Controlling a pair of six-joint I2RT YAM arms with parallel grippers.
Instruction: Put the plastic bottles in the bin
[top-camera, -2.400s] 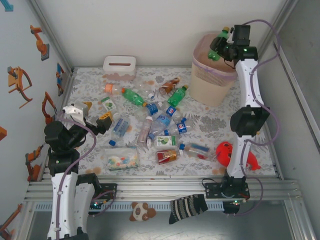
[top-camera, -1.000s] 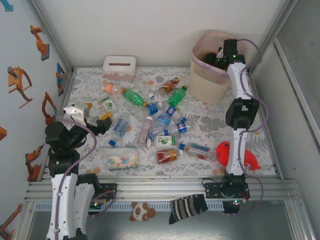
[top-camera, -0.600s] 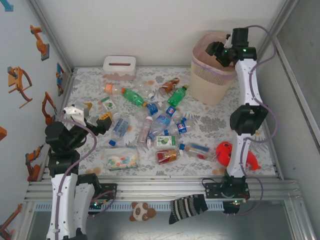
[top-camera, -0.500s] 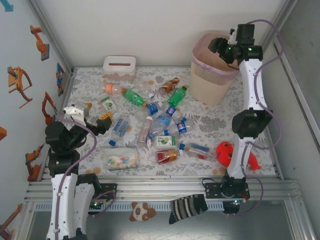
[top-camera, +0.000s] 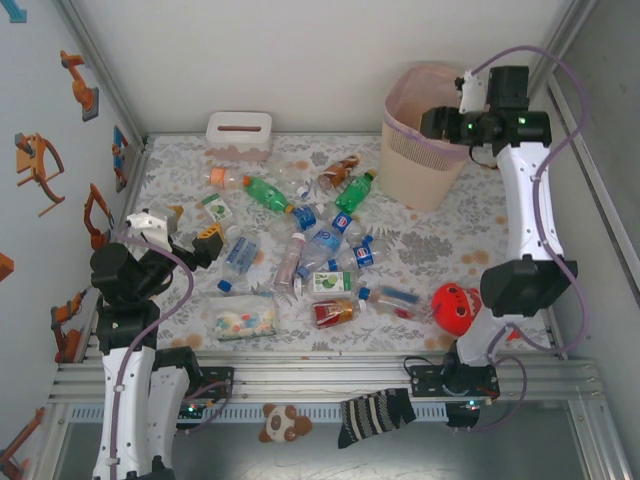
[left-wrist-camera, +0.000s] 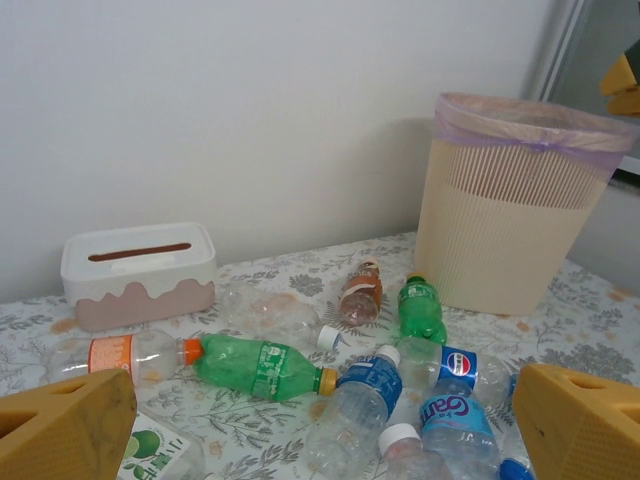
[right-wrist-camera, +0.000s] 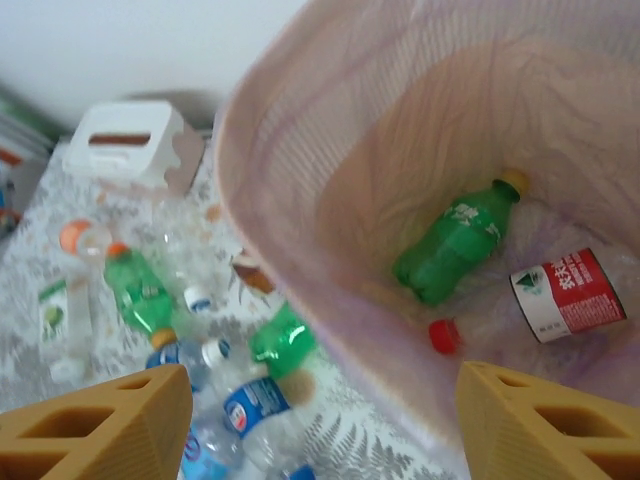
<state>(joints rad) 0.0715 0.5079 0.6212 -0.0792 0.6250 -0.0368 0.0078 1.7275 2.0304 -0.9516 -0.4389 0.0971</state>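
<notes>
Several plastic bottles (top-camera: 310, 240) lie scattered over the middle of the floral table: green, clear with blue labels, brown and red ones. The beige-pink bin (top-camera: 425, 150) stands at the back right. My right gripper (top-camera: 440, 122) hovers over the bin's front rim, open with nothing between its fingers. In the right wrist view a green bottle (right-wrist-camera: 455, 245) and a clear red-labelled bottle (right-wrist-camera: 545, 300) lie inside the bin (right-wrist-camera: 290, 200). My left gripper (top-camera: 190, 228) stands open at the table's left, facing the bottles (left-wrist-camera: 265, 365) and the bin (left-wrist-camera: 520, 200), apart from them.
A white tissue box (top-camera: 239, 135) stands at the back left. A clear packet of coloured pieces (top-camera: 243, 320) and a red toy (top-camera: 455, 305) lie near the front edge. A striped sock (top-camera: 375, 415) and a panda toy (top-camera: 283, 422) lie below the front rail.
My right gripper has let the green bottle go into the bin, then risen out of the bin and drawn toward the front. The left arm has stayed still.
</notes>
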